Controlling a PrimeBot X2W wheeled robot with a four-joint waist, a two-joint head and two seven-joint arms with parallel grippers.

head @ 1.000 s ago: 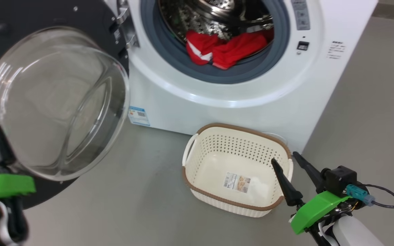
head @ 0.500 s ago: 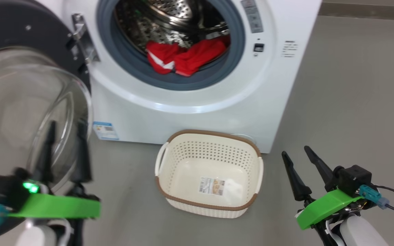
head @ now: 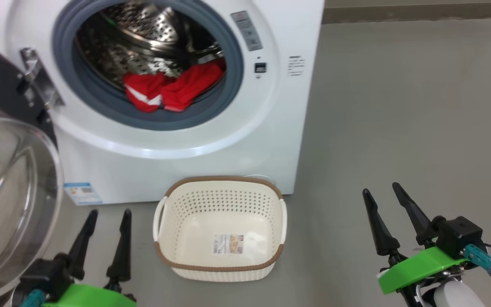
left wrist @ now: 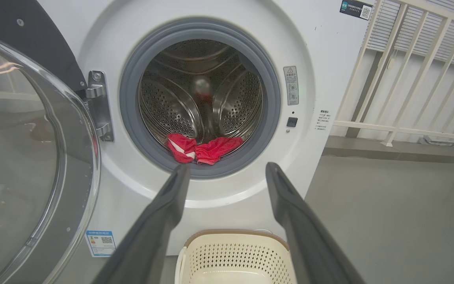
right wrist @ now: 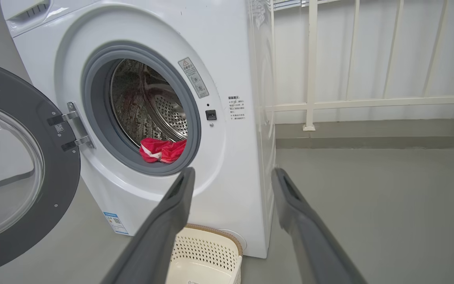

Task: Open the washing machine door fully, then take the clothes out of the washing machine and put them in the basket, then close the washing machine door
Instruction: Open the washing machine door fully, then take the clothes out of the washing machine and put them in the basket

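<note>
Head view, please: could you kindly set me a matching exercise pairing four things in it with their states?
1. washing machine door
2. clothes
3. basket
4. left gripper

a. empty, in front of the washing machine
b. swung open
c. lying at the front of the drum
d. open, holding nothing

Pairs: 1-b, 2-c, 3-a, 4-d.
</note>
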